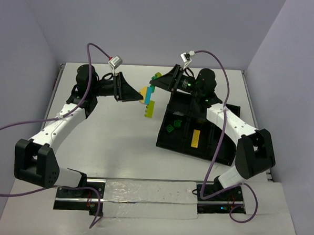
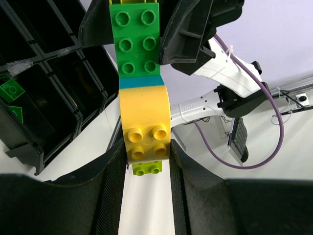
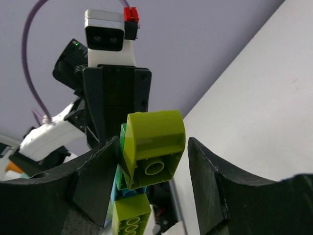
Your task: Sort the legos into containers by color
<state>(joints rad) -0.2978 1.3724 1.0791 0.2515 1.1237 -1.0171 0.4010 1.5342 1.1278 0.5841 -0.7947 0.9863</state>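
One joined stack of legos hangs in the air between my two grippers, left of the black tray [image 1: 218, 147]. In the left wrist view it runs from green brick [image 2: 134, 44] through a light blue layer [image 2: 141, 82] and a yellow brick [image 2: 146, 122] to a small lime brick [image 2: 147, 168]. My left gripper [image 1: 138, 97] [image 2: 145, 147] is shut on the yellow brick [image 1: 144, 91]. My right gripper [image 1: 158, 82] [image 3: 154, 142] is closing on the other end, on the curved lime brick [image 3: 154, 147] and the green one behind it. A second lime brick [image 1: 148, 109] hangs below.
The tray's compartments hold green legos [image 1: 172, 123] and a yellow one [image 1: 196, 138]; its left side shows in the left wrist view [image 2: 54, 103] with green pieces [image 2: 10, 90]. A white strip [image 1: 142, 193] lies along the near table edge. Purple cables trail from both arms.
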